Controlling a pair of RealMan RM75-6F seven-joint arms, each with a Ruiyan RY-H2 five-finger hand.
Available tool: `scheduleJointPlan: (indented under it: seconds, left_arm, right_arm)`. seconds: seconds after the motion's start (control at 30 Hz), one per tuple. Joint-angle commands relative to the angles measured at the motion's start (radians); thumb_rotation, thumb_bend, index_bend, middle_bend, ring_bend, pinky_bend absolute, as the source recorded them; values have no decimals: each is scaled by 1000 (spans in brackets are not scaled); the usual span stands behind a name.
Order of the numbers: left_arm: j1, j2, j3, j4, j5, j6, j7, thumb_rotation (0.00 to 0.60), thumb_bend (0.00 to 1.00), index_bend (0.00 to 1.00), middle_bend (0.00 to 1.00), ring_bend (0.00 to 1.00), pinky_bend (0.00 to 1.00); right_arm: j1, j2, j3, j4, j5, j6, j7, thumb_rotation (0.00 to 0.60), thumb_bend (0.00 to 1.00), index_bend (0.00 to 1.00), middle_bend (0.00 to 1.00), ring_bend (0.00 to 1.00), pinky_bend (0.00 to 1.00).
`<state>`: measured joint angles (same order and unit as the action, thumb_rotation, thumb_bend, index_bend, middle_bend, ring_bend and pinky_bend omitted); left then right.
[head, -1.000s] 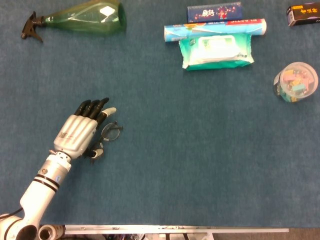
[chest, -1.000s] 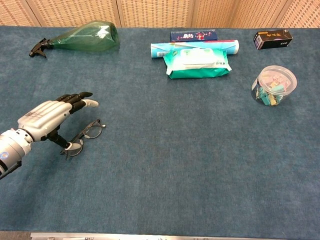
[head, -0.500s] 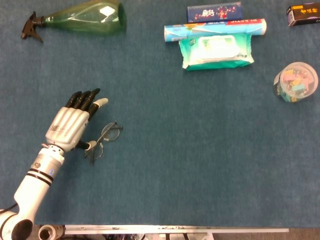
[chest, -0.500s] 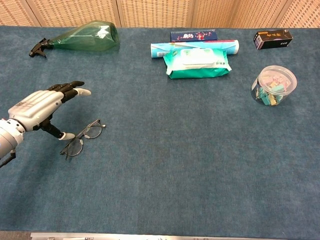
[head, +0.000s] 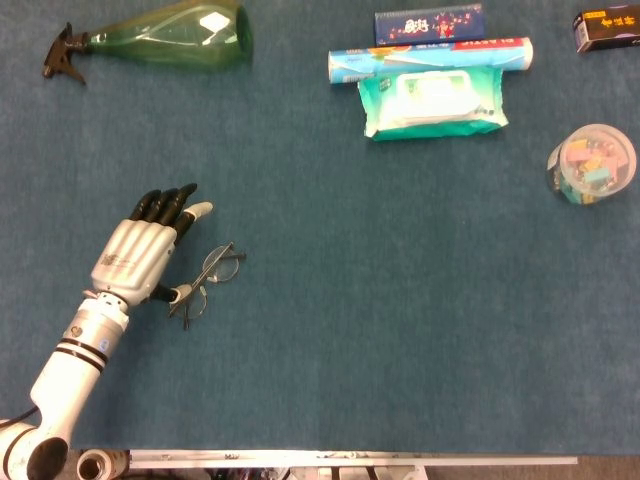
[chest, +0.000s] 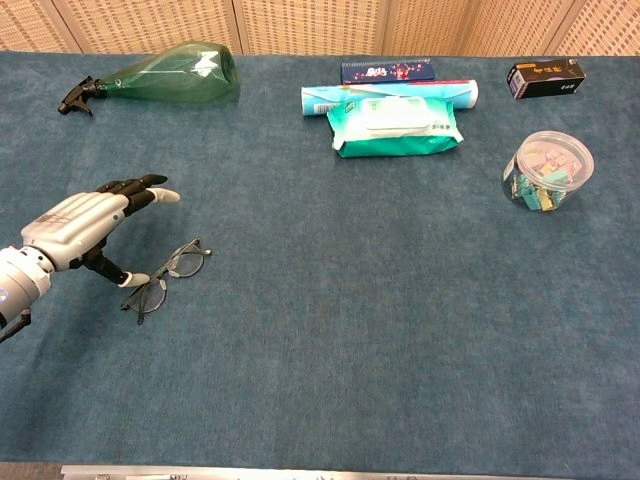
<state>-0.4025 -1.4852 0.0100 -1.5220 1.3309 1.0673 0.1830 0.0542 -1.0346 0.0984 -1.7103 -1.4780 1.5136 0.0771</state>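
Left hand (head: 138, 255) hovered palm-down over the blue felt tabletop (head: 380, 330), fingers stretched out and apart, nothing in its grasp. Thumb tip sat just beside, maybe touching, the near lens of the thin dark wire-frame glasses (head: 208, 277); contact could not be told from either view. Glasses lay flat on the tabletop, just to the right of the hand, arms folded or half-folded, too small to tell. Chest view showed the same: hand (chest: 75, 228) raised a little, glasses (chest: 165, 274) below and beside the thumb.

Right hand was not seen in either view.

Step judged: drawing back from the glasses, left lying on the tabletop. The next move probably called for withdrawing the open hand, leaving the glasses on the tabletop.

Well apart along the far edge: green plastic spray bottle (head: 160, 33) on its side, teal wet-wipes pack (head: 435, 101), clear round tub of coloured clips (head: 592, 165).
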Motion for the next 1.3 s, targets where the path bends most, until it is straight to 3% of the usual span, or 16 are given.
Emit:
scheduleJointPlan:
  seconds: [0.03,0.2,0.33,0.53,0.9,1.3]
  left_arm:
    - [4,8,-1,-14,9,11,-8,552,13,125,0,0,0]
    - [19,64,-3,-91,50,70,-14,558,13,125,0,0,0]
    - [45,156,3,-180,79,126,-22,599,13,125,0,0,0]
    - [96,286,20,-242,118,212,-44,600,13,125,0,0,0]
    - [207,335,31,-150,189,409,57,600,13,130,0,0,0]
    - [287,283,-2,4,180,517,-96,600,13,189,57,13,0]
  right_arm:
    - [-1,0,0,0,-1,2,2,600,325,523,372,225,282]
    - [-1,1,-1,0,-3,2,2,600,324,523,372,225,282]
    - [-2,0,-1,0,-6,5,2,600,324,522,372,225,282]
    - [0,-5,-5,0,-6,-1,-16,600,325,523,372,225,282]
    - [6,-15,-11,2,0,-18,-53,600,324,522,372,226,282]
    - [14,-28,-18,10,5,-39,-79,600,324,523,372,225,282]
